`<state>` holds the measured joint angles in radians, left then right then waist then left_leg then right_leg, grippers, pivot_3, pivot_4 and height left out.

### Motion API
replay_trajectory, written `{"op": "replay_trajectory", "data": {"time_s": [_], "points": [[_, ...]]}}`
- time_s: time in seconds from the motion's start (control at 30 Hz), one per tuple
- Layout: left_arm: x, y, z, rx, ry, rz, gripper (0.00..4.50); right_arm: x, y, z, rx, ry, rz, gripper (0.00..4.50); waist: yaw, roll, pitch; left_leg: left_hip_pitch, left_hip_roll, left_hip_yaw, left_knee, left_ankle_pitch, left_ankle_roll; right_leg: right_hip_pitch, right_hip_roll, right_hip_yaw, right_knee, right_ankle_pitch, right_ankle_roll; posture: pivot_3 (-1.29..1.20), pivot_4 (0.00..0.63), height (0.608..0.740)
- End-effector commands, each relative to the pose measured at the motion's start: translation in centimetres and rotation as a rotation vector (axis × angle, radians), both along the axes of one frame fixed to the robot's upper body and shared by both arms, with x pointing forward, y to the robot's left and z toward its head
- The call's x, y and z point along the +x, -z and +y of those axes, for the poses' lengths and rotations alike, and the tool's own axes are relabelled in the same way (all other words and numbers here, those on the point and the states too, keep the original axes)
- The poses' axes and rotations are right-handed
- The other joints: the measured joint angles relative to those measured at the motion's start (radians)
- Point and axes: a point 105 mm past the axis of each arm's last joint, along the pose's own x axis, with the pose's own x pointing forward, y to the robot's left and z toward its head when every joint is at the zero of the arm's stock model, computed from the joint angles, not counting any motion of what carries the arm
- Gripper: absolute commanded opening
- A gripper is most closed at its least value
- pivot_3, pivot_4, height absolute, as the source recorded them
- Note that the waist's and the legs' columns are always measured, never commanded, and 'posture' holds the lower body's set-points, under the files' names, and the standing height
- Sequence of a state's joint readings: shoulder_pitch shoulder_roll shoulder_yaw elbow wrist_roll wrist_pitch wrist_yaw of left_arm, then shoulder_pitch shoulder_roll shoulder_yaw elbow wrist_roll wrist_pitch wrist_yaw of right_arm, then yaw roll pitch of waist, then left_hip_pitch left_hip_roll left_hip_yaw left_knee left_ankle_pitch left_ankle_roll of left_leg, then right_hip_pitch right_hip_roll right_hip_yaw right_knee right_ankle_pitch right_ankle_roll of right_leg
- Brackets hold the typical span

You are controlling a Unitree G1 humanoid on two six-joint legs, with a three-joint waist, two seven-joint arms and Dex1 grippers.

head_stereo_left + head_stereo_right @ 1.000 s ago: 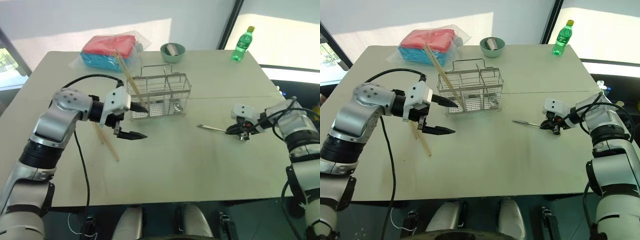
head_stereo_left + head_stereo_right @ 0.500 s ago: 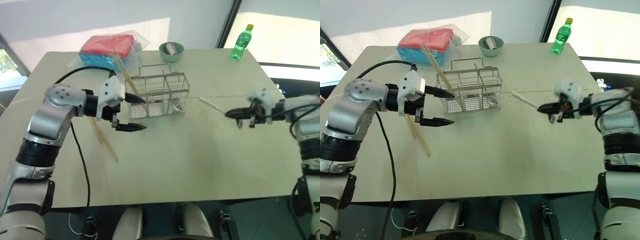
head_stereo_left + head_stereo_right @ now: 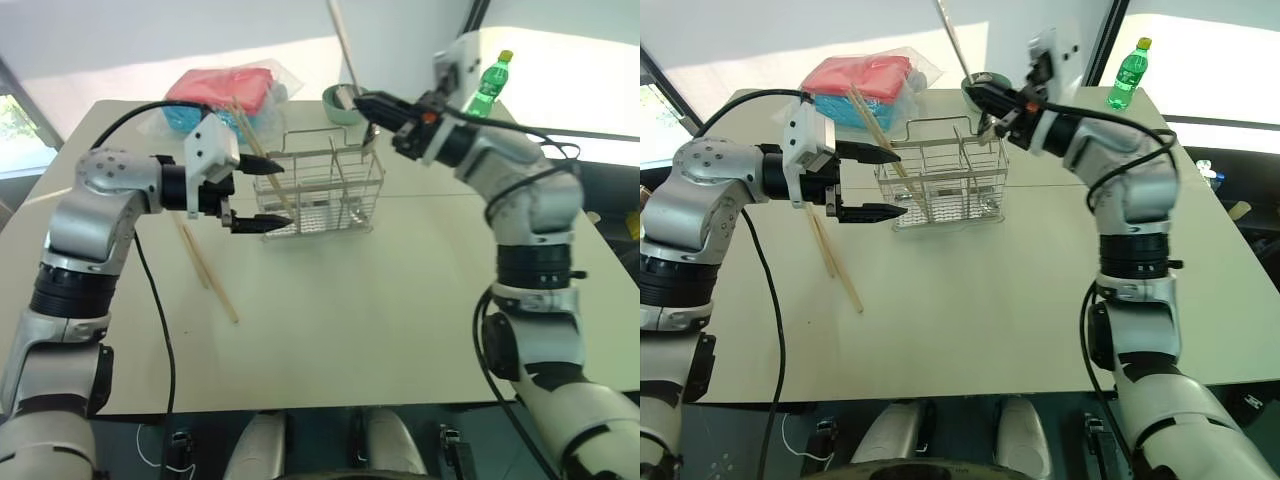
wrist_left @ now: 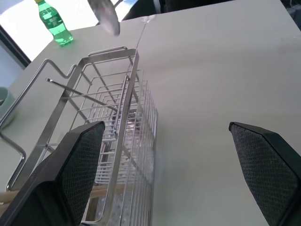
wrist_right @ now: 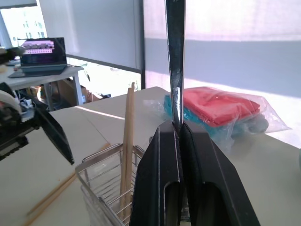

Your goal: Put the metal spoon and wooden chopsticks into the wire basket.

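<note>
The wire basket stands mid-table. My right gripper hovers above its right end, shut on the metal spoon. The spoon's handle rises steeply from the fingers, and its bowl hangs over the basket's far end. Wooden chopsticks lean in the basket's left compartment with their tops sticking out to the left. More chopsticks lie on the table left of the basket. My left gripper is open at the basket's left end, level with its wall, holding nothing.
A small green bowl sits behind the basket, partly hidden by my right gripper. A green bottle stands at the far right corner. A red and blue packet in plastic lies at the far left.
My right arm swung up and to the left, carrying the spoon from low over the table's right side to above the basket. The left gripper rose slightly and stayed open.
</note>
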<state>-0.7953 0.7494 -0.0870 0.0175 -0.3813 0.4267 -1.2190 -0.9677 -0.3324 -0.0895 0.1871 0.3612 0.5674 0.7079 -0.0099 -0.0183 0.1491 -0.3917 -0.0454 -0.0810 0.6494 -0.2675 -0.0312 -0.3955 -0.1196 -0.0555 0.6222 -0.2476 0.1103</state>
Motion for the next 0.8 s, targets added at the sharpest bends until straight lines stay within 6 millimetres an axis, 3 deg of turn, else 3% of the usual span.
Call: {"op": "replay_trajectory", "data": {"time_s": [0.03, 0.27, 0.37, 0.53, 0.7, 0.8], "points": [[-0.6, -2.2, 0.4, -0.020, -0.018, -0.076, 4.50, 1.6, 0.0, 0.1, 0.022, 0.092, -0.054, 0.10, -0.004, 0.000, 0.000, 0.000, 0.000, 0.000, 0.000, 0.000, 0.000, 0.000, 0.000, 0.000, 0.000, 0.000, 0.000, 0.00, 0.150, 0.667], [-1.1, -2.5, 1.0, -0.027, -0.058, -0.076, 4.50, 3.2, 3.0, 0.0, 0.037, 0.177, -0.033, 0.10, -0.010, 0.000, 0.000, 0.001, 0.002, 0.000, -0.001, -0.001, 0.002, -0.004, 0.002, 0.000, 0.006, 0.000, 0.000, 0.00, 0.150, 0.667], [-1.1, -2.6, 1.3, -0.037, -0.079, -0.075, 4.50, 3.4, 3.8, 0.0, 0.053, 0.190, 0.010, 1.09, -0.011, 0.000, 0.000, 0.001, 0.003, 0.000, -0.001, -0.001, 0.002, -0.004, 0.002, 0.000, 0.007, 0.000, 0.000, 0.00, 0.150, 0.667], [-1.0, -2.7, 1.4, -0.053, -0.098, -0.073, 4.50, 3.3, 3.7, -0.4, 0.055, 0.226, -0.006, 3.52, -0.010, 0.000, 0.000, 0.001, 0.003, 0.000, -0.001, -0.001, 0.002, -0.004, 0.003, 0.001, 0.007, 0.000, 0.000, 0.00, 0.150, 0.667], [-0.8, -2.8, 1.4, -0.064, -0.107, -0.073, 4.50, 3.2, 2.3, -1.4, 0.079, 0.258, -0.034, 3.52, -0.010, 0.000, 0.000, 0.001, 0.003, 0.000, -0.001, -0.001, 0.002, -0.004, 0.003, 0.001, 0.007, 0.000, 0.000, 0.00, 0.150, 0.667], [-0.6, -3.0, 1.5, -0.083, -0.121, -0.074, 4.50, 2.5, 0.2, -1.9, 0.095, 0.251, -0.083, 3.52, -0.009, 0.000, 0.000, 0.001, 0.003, 0.000, -0.001, -0.001, 0.002, -0.004, 0.003, 0.001, 0.007, 0.000, 0.000, 0.00, 0.150, 0.667]]}}
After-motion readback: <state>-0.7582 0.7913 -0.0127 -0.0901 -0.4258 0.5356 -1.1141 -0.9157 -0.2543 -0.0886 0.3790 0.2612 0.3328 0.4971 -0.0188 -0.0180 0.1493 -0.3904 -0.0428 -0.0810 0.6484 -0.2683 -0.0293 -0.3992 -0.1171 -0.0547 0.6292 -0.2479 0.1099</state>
